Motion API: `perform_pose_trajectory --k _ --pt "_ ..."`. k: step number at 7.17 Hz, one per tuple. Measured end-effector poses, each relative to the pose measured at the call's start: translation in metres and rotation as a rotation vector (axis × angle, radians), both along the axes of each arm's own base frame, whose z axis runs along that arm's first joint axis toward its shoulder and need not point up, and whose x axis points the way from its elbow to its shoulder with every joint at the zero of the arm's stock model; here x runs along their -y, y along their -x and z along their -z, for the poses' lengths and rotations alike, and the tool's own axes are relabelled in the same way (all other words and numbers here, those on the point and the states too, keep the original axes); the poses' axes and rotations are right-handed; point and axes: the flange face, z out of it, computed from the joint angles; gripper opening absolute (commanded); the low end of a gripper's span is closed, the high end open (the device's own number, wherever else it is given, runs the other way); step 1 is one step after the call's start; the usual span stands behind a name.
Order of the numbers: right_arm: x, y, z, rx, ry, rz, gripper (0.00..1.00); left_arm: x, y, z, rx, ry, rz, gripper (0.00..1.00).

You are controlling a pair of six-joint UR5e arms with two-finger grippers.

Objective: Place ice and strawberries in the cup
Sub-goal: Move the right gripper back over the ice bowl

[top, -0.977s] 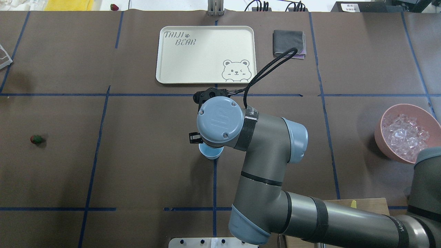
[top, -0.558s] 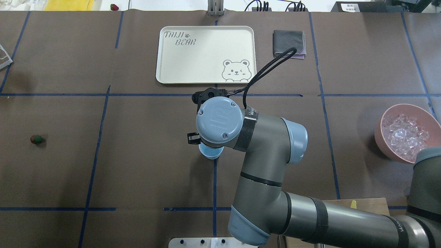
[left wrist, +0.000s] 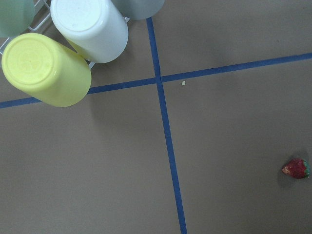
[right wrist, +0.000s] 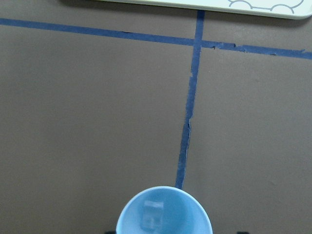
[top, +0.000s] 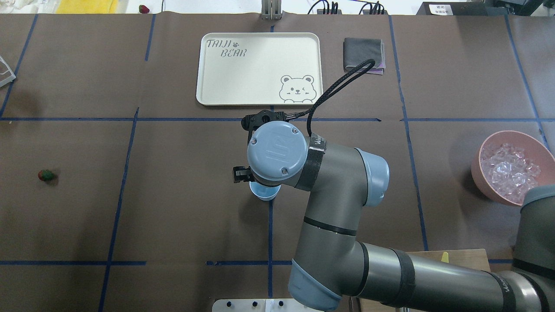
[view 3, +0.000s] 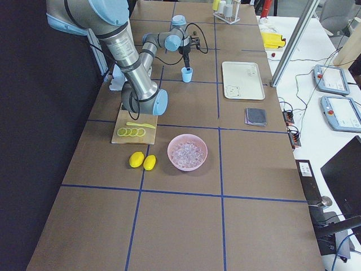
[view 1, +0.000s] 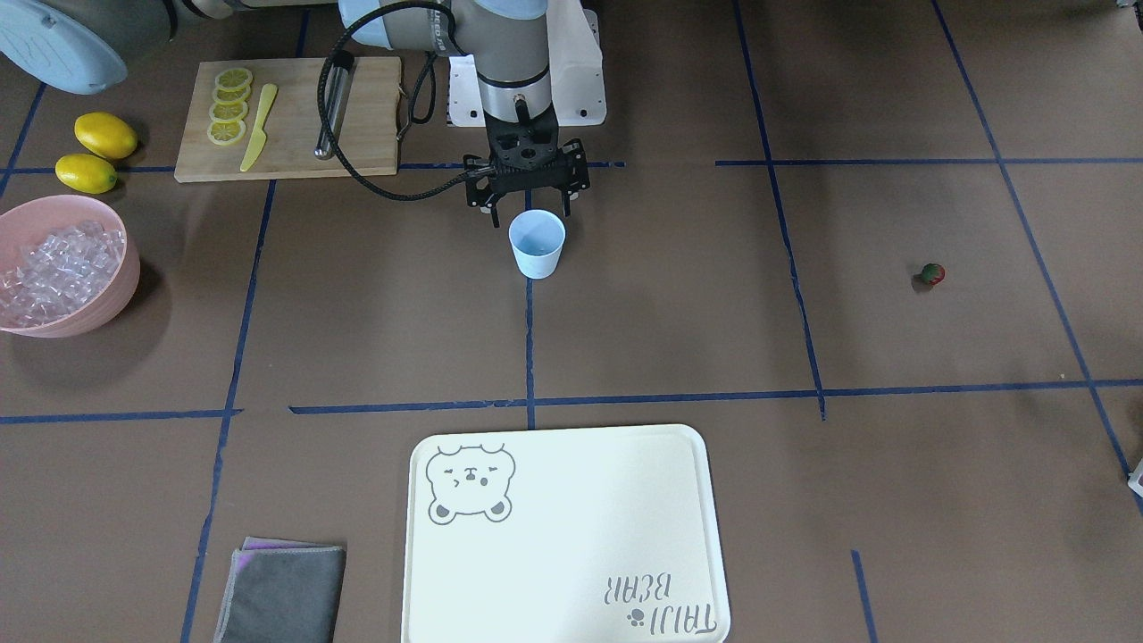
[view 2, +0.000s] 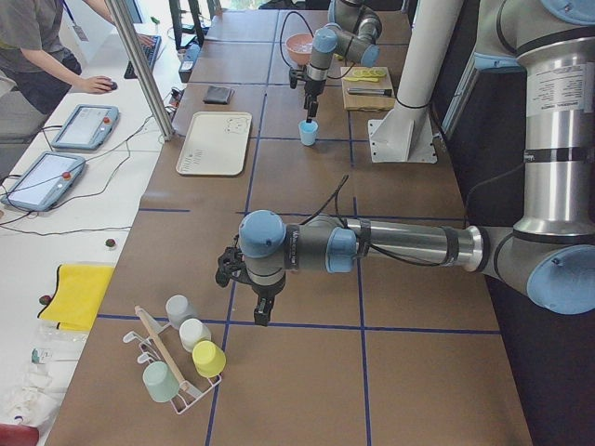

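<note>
Just under the right pincer (view 1: 529,215) stands one light blue cup (view 1: 537,252), and one ice cube (right wrist: 151,214) lies in it. Well off to that pincer's right sits one pink bowl (view 1: 129,268) holding a heap of ice cubes (view 1: 58,268), too many to count. Also to its right, nearer the robot, lie two whole lemons (view 1: 105,134), and one cutting board (view 1: 366,134) that carries four lemon slices (view 1: 228,111) and one yellow knife (view 1: 259,125). Ahead of the pincer lie one tray (view 1: 563,554) and one grey cloth (view 1: 286,594). Far to its left lies one strawberry (view 1: 931,273). Beside the left pincer (view 2: 259,318), one rack (view 2: 137,338) holds four other cups (view 2: 209,358).
</note>
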Motion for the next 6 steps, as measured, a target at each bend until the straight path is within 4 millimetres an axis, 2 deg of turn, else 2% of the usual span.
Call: perform_pose_trajectory --k 1,3,5,6 --pt "0.014 -0.014 -0.004 0.0 0.005 -0.012 1.0 0.0 0.0 0.0 0.0 0.0 -0.001 1.0" --pt "0.061 -0.06 -0.035 -0.025 -0.007 0.029 1.0 0.0 -0.001 0.0 0.0 0.001 -0.001 1.0" --pt "0.105 -0.122 -0.078 -0.079 -0.102 0.128 1.0 0.0 -0.001 0.0 0.0 -0.002 -0.002 1.0" --pt "0.123 -0.161 -0.11 -0.1 -0.143 0.188 1.0 0.0 -0.001 0.0 0.0 -0.002 -0.002 1.0"
